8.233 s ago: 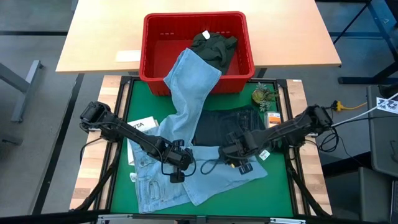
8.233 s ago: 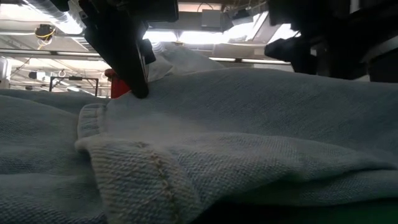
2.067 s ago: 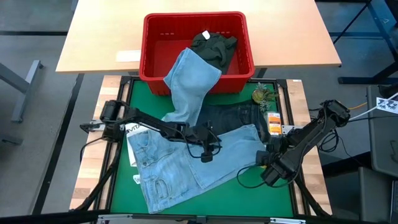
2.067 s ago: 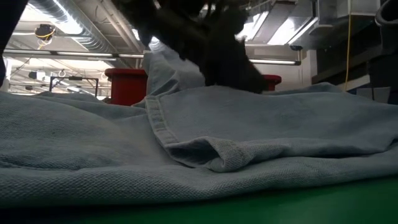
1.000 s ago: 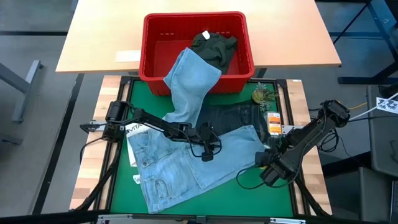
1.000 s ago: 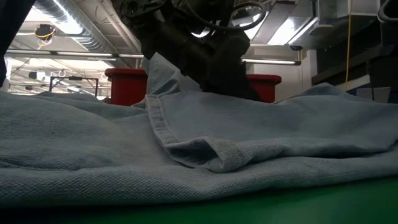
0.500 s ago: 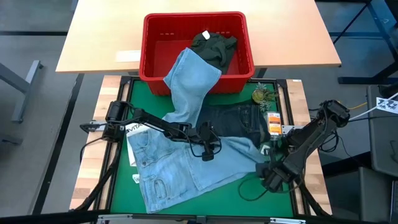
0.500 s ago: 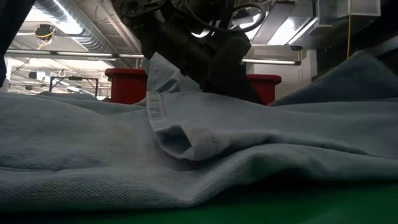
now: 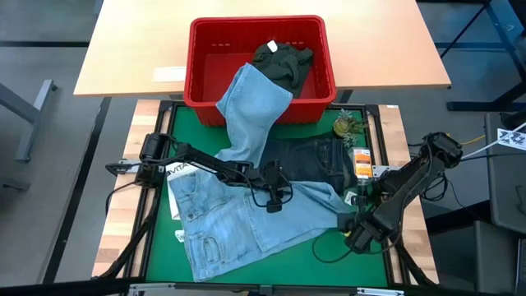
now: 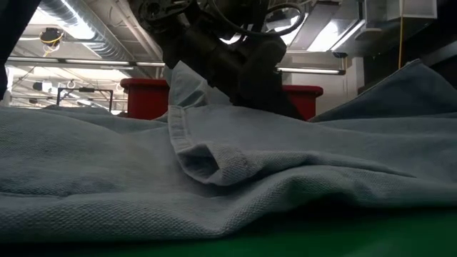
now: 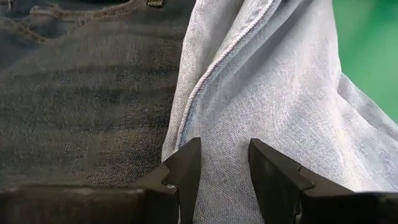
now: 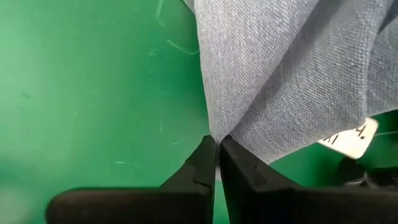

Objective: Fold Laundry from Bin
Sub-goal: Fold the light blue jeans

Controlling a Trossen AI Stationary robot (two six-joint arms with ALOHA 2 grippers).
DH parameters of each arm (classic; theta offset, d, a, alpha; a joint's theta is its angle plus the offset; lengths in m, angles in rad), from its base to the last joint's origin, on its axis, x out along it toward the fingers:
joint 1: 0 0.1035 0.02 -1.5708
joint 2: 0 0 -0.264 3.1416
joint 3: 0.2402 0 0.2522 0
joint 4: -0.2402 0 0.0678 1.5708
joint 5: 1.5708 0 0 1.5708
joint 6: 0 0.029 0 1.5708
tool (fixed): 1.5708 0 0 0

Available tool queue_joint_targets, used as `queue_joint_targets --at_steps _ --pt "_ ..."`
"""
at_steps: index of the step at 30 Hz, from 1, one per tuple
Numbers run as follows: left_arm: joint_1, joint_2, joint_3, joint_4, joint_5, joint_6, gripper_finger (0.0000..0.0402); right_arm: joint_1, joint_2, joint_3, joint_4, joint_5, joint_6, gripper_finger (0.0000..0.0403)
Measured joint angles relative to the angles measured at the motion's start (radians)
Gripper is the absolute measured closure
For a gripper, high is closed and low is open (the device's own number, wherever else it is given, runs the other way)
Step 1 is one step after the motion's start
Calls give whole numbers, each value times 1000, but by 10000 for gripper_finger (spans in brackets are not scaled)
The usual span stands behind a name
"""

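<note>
Right wrist view: fingers (image 12: 217,151) pinch soft light blue jeans (image 12: 292,68)

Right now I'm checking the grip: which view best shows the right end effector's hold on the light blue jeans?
The right wrist view: right end effector pinches light blue jeans. The high view shows it small; others miss it.

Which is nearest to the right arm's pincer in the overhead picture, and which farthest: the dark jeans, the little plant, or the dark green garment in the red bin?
From the right pincer, at the table's front right:
1. Dark jeans, spread mid-table just behind it.
2. Little plant, at the table's back right edge.
3. Dark green garment, far back inside the red bin.
</note>
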Motion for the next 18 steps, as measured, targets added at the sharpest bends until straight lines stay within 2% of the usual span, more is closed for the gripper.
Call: queue_joint_targets --at_steps 4,11,15,18 --pt "-11 -27 0 11 -1 49 271 -36 0 0 -1 -50 -4 340" --pt "-36 -35 -1 12 3 53 271 -57 0 0 0 -67 -11 243" --pt "-73 -35 -1 14 27 52 271 -57 0 4 -5 -159 -32 224" --pt "-105 -35 0 44 68 46 271 -57 0 34 -13 -183 -61 221"
